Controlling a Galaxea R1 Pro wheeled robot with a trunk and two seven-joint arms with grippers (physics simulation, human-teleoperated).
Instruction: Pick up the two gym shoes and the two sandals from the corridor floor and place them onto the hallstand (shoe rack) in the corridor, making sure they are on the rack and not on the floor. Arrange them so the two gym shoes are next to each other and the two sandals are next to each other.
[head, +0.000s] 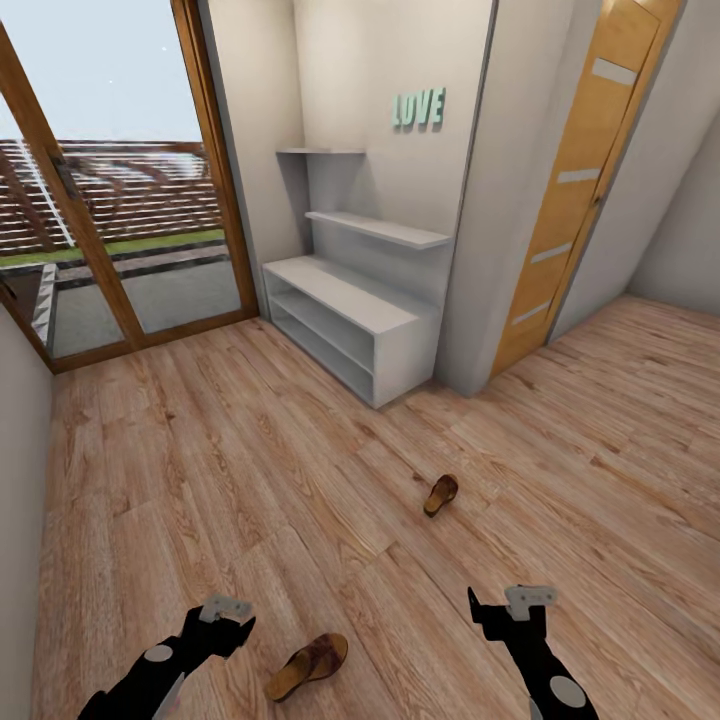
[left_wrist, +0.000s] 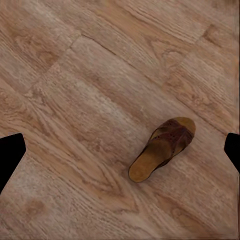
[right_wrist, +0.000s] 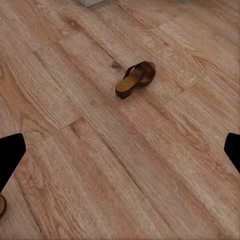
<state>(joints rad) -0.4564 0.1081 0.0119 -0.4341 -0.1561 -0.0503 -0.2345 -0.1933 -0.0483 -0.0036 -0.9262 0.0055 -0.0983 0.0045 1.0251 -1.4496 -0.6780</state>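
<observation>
Two dark brown sandals lie on the corridor floor (head: 200, 470). The near sandal (head: 308, 665) (left_wrist: 162, 148) rests flat between my arms, just right of my left gripper (head: 228, 620) (left_wrist: 120, 152), which hovers above it, open and empty. The far sandal (head: 440, 494) (right_wrist: 135, 79) lies upright on its sole, ahead of my right gripper (head: 512, 607) (right_wrist: 120, 152), also open and empty. The pale grey hallstand (head: 345, 300) stands against the far wall with bare shelves. The gym shoes are out of view.
A glass patio door with a wooden frame (head: 110, 200) is at the left. A wooden door (head: 575, 190) stands closed at the right, beside a wall corner (head: 470, 250). A grey wall (head: 20, 520) runs close on my left.
</observation>
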